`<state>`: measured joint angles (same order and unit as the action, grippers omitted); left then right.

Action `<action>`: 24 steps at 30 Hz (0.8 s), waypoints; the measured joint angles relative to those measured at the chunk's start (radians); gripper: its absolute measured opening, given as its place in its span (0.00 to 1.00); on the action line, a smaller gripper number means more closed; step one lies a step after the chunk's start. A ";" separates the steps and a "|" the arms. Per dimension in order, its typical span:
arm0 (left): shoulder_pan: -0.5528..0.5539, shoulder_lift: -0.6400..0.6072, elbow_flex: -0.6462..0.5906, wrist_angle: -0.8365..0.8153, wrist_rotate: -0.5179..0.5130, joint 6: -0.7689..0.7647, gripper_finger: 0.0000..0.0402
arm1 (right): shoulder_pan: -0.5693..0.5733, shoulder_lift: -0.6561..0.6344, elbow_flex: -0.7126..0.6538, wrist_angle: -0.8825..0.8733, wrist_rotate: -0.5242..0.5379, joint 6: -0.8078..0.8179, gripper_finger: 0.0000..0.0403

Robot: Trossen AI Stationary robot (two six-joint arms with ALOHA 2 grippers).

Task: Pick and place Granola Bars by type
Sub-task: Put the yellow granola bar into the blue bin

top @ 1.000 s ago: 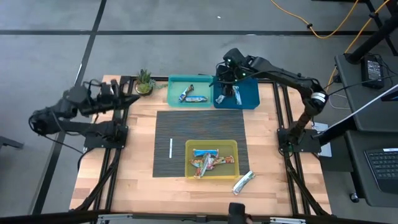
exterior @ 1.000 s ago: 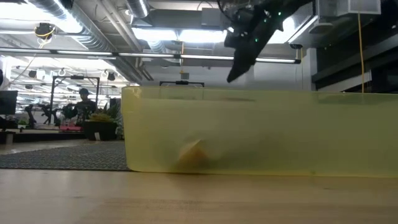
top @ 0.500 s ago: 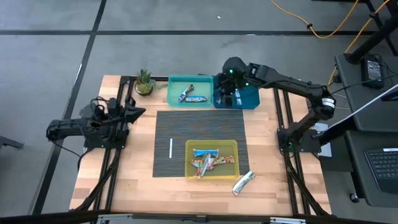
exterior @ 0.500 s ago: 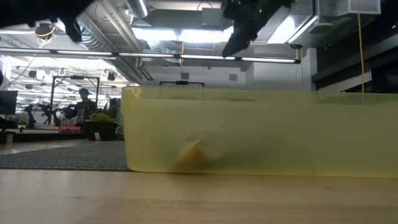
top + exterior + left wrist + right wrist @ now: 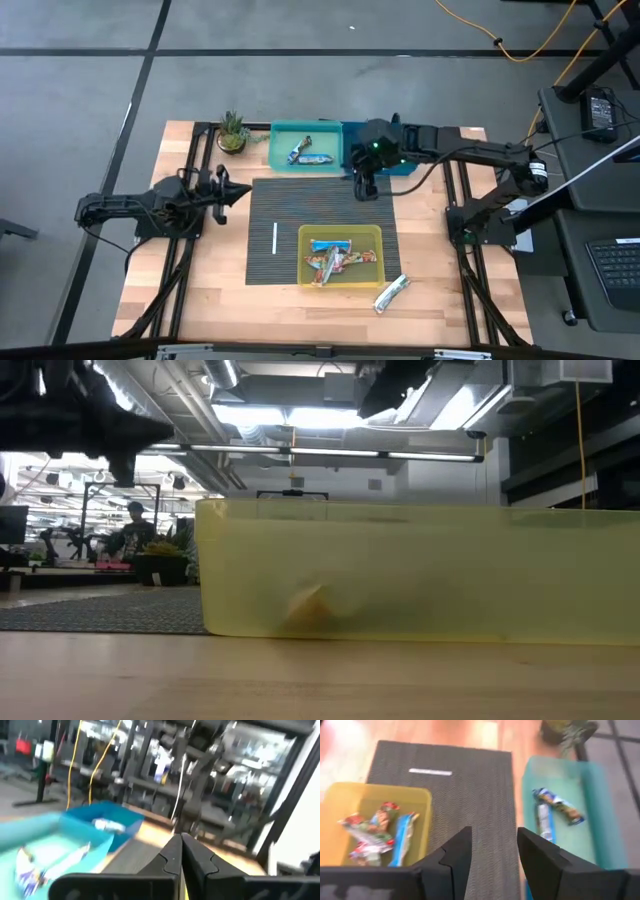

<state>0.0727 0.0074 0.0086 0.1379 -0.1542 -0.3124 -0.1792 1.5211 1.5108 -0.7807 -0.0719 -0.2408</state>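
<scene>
Several granola bars [image 5: 335, 258] in orange-brown and blue wrappers lie in the yellow tray [image 5: 372, 232]; they also show in the right wrist view [image 5: 375, 832]. Two blue bars [image 5: 308, 155] lie in the teal tray [image 5: 282, 132]. One bar [image 5: 107, 825] lies in the blue tray [image 5: 405, 162]. A silver bar [image 5: 392, 293] lies on the table by the yellow tray's near right corner. My right gripper [image 5: 365, 190] is open and empty [image 5: 492, 852] above the dark mat's far edge. My left gripper [image 5: 242, 190] is shut and empty [image 5: 181, 855] at the mat's left edge.
A dark ribbed mat [image 5: 300, 210] covers the table's middle, and a thin white stick [image 5: 275, 237] lies on it. A small potted plant [image 5: 232, 130] stands at the far left. In the low view the yellow tray's wall [image 5: 420, 570] fills the front.
My right gripper has left the blue tray and gone toward the table's near edge, and now hangs over the mat's far edge. My left gripper has gone toward the table's right and near edges, up to the mat's left edge.
</scene>
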 joint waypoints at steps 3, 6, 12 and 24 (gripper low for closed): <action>0.000 0.000 0.000 -0.074 0.022 0.000 0.00 | 0.037 -0.001 -0.005 -0.040 0.001 0.032 0.40; 0.000 0.000 0.000 -0.089 0.048 0.009 0.00 | 0.081 0.000 -0.011 -0.077 0.004 0.066 0.40; 0.000 0.000 0.000 -0.089 0.056 0.083 0.00 | 0.182 -0.001 -0.011 -0.196 0.081 0.094 0.40; 0.000 0.000 0.000 -0.097 0.035 0.151 0.01 | 0.456 0.000 -0.011 -0.437 0.098 0.240 0.40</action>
<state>0.0727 0.0078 0.0086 0.0411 -0.1192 -0.1616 0.2764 1.5208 1.4998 -1.2178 0.0257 -0.0007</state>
